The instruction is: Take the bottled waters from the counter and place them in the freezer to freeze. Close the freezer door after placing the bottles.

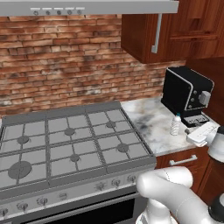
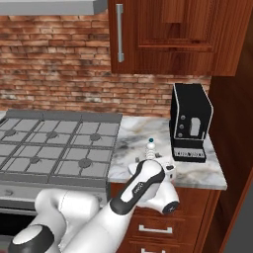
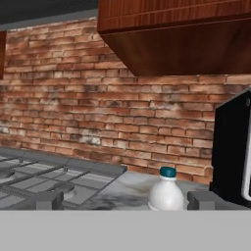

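Observation:
One bottled water (image 1: 175, 124) (image 2: 150, 147) stands upright on the marble counter (image 1: 146, 114) (image 2: 129, 129), between the stove and the coffee machine. It is small and white, with a blue cap. In the hand view the bottle (image 3: 166, 192) sits just ahead of my gripper (image 3: 125, 201), right of centre between the two finger tips. The gripper is open and holds nothing. From the left base view the gripper (image 1: 192, 135) hovers low over the counter's front edge, just right of the bottle. The freezer and its door are out of view.
A black coffee machine (image 1: 187, 92) (image 2: 189, 123) (image 3: 234, 157) stands close to the right of the bottle. The grey gas stove (image 1: 65, 140) (image 2: 54, 143) lies to the left. Wooden wall cabinets (image 2: 163, 34) hang above, with a brick wall behind. Drawers (image 1: 186, 161) sit under the counter.

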